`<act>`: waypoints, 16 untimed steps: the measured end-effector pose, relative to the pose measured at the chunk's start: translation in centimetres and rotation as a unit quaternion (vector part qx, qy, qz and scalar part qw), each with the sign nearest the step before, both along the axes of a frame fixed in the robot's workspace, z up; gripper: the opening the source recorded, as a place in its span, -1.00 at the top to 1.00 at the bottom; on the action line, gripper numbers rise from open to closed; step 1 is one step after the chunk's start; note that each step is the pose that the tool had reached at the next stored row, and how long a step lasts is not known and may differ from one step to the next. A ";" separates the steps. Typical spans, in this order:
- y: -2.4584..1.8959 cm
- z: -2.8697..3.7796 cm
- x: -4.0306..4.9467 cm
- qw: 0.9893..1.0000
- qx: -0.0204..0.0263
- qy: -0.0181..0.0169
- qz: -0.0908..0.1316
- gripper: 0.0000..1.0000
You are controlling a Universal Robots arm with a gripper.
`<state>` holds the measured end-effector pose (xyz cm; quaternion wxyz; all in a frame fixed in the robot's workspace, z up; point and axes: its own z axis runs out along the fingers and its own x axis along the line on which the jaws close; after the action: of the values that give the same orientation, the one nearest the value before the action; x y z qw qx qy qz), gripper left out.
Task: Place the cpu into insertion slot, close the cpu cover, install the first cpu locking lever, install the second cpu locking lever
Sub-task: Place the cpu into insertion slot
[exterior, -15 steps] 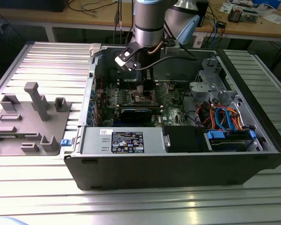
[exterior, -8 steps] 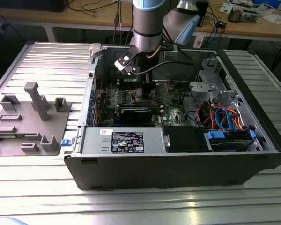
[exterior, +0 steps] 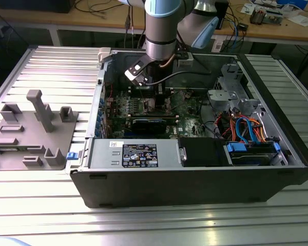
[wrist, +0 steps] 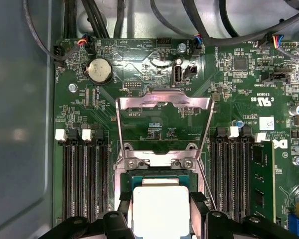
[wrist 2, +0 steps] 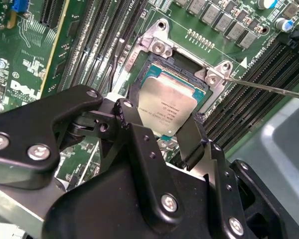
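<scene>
Seat the cpu (wrist 2: 172, 107), gripped by two opposite edges in the gripper (wrist 2: 157, 119), flat into the insertion slot (wrist 2: 187, 67) directly beneath. Match corners to the slot, avoid tilt, and stay clear of the cpu cover (wrist: 163, 99), swung open alongside

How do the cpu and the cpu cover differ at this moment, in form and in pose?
The cpu is a solid silver plate; the cpu cover is a frame, with the green board showing through its window. The cpu sits low over the insertion slot; the cpu cover is swung open, away from it. The gripper is shut on the cpu; the cpu cover is untouched. Both are silver metal and roughly square.
</scene>
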<state>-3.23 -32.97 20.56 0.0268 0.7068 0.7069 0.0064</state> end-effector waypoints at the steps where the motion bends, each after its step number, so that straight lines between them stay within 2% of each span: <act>1: 0.00 -0.06 0.00 1.000 0.000 0.000 0.000 -0.08; 16: 0.00 -0.68 -0.02 1.000 0.000 0.000 0.000 -0.08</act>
<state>-3.25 -32.97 19.88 0.0266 0.7070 0.7067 0.0065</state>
